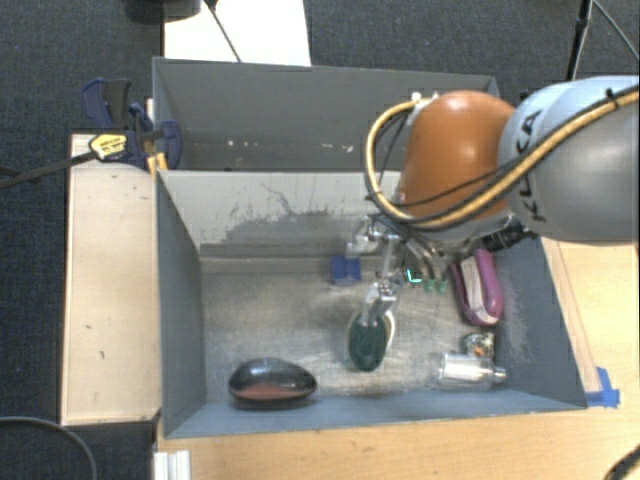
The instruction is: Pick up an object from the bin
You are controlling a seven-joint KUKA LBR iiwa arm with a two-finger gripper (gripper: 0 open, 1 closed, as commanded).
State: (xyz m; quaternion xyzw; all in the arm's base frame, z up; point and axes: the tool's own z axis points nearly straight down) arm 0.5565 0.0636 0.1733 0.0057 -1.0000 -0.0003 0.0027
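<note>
My gripper (381, 298) hangs below the orange cover in the middle right of the bin, low over the floor. Directly under its tip lies a dark green rounded object (366, 346) with a pale upper end; the tip meets or nearly meets that end. A small blue block (345, 269) sits just left of the gripper, near the back wall. To the right, a purple and pink elongated thing (480, 288) leans along the right wall.
A clear small bottle (470, 371) lies at the front right with a small multicoloured thing (479, 344) just behind it. A dark oval object with a reddish underside (272, 382) rests at the front left. The arm overhangs the bin's back right.
</note>
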